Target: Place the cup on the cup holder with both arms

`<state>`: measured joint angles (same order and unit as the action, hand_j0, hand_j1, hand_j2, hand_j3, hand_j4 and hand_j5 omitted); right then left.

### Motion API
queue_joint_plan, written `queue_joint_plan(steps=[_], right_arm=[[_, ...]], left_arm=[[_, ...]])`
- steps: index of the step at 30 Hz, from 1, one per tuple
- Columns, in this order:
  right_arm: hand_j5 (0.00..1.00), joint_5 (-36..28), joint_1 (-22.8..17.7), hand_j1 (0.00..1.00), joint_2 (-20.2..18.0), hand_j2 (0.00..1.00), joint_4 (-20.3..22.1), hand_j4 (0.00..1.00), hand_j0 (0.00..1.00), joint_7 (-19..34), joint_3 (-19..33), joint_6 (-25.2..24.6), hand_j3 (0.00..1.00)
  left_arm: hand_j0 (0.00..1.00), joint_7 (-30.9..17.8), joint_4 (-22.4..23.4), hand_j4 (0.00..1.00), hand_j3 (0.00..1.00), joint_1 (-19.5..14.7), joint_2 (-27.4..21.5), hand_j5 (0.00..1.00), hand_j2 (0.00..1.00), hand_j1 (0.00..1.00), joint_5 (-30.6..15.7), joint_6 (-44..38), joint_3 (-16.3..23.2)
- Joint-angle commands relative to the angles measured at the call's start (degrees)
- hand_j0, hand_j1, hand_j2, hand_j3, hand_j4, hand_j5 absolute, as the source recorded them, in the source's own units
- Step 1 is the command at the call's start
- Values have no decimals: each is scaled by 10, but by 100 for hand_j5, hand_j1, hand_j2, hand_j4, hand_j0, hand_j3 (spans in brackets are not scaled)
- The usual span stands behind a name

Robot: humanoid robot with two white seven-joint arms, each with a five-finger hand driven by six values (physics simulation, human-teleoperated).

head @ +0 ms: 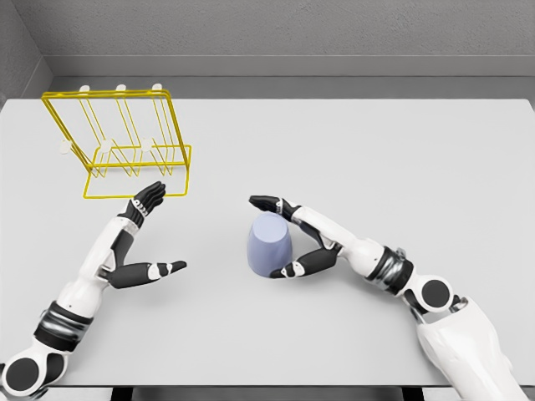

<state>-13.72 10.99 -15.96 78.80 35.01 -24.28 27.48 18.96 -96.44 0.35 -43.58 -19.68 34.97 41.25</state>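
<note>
My right hand (282,238) cups the cup (269,244), seemingly touching. Left hand (150,234) waits open. I should close evenly before lifting toward the cup holder (125,142).

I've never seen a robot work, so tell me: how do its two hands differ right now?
The right hand wraps around the lavender cup, fingers on both sides; the left hand is open and holds nothing. The left hand sits near the yellow wire cup holder; the right hand is farther from it. Both have dark fingers on white arms.

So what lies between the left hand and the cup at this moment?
Nothing: in the head view only bare table separates the open left hand from the cup.
</note>
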Motion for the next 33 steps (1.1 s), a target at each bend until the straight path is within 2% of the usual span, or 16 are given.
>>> queue_joint_plan(steps=[1,9,14,16,21,24,26,28,29,31,33], right_arm=[[100,-5,0,100,-4,100,-6,100,100,0,3,-1,100],[100,-5,4,100,-7,100,-17,100,100,0,11,0,100],[100,-5,4,100,-30,100,-22,100,100,0,40,0,100],[100,-5,4,100,-37,100,-26,100,100,0,50,-1,100],[100,-6,4,100,-50,100,-30,100,100,0,68,-1,100],[100,-10,11,100,-73,100,-32,100,100,0,114,-23,100],[100,-13,27,100,-86,100,-30,100,100,0,116,-36,100],[100,-28,61,100,-108,100,-31,100,100,0,117,-79,100],[100,-29,67,100,-112,100,-33,100,100,0,124,-83,100],[100,-32,70,100,-113,100,-31,100,100,0,134,-100,100],[100,-33,64,100,-130,100,-31,100,100,0,133,-99,100]], left_arm=[[100,-1,5,100,100,0,10,100,100,100,1,0,1],[100,0,10,100,100,-1,35,100,100,100,-1,-24,2],[100,0,27,100,100,0,57,100,100,100,-1,-37,3],[100,-2,26,100,100,1,59,100,100,100,0,-73,4],[100,-2,26,100,100,-1,71,100,100,100,2,-92,11],[100,-2,26,100,100,-4,74,100,100,100,5,-94,13],[100,-2,24,100,100,-5,77,100,100,100,6,-104,19],[100,-2,24,100,100,-14,80,100,100,100,7,-104,34],[100,-2,24,100,100,-15,81,100,100,100,7,-104,37],[100,-3,24,100,100,-19,89,100,100,100,7,-104,37],[100,-3,24,100,100,-19,90,100,100,100,7,-104,37]])
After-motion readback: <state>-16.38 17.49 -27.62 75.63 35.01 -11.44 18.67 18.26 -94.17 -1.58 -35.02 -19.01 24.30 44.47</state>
